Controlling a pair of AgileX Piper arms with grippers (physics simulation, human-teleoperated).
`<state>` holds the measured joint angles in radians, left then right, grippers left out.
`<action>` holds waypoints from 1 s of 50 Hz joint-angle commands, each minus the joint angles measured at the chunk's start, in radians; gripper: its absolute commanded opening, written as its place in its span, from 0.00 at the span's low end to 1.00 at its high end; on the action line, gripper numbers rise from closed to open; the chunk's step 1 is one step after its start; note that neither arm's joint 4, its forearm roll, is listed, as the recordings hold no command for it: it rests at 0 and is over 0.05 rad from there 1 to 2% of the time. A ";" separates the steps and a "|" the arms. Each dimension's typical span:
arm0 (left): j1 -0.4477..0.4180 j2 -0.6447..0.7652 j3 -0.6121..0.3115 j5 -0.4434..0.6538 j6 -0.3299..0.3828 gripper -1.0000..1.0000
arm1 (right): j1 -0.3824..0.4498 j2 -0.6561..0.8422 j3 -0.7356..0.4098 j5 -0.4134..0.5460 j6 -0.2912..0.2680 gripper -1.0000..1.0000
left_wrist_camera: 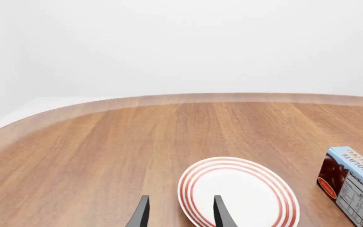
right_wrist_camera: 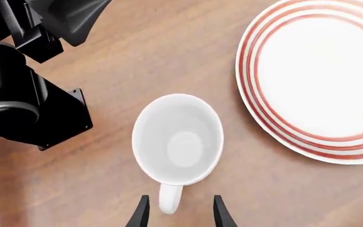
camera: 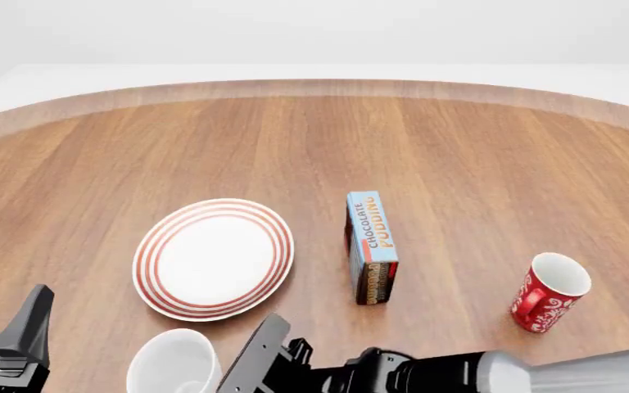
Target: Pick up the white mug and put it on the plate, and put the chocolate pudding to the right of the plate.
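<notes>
Fingers of the right gripper are being held apart astride the white mug's handle — nothing gripped — near the tabletop's near edge; the left gripper is being kept open, empty.

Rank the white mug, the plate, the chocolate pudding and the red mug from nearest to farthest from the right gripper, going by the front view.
From the right gripper:
1. white mug, just to its left at the near edge.
2. plate, ahead and slightly left.
3. chocolate pudding, ahead and to the right, mid-table.
4. red mug, far out to the right.
</notes>
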<state>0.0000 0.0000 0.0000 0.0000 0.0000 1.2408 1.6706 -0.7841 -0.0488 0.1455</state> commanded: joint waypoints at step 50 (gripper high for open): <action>0.000 0.000 0.000 0.000 0.000 1.00 | -0.001 0.039 -0.026 0.020 0.007 0.00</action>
<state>0.0000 0.0000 0.0000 0.0000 0.0000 1.2511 1.7260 -0.8093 -0.0359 0.1592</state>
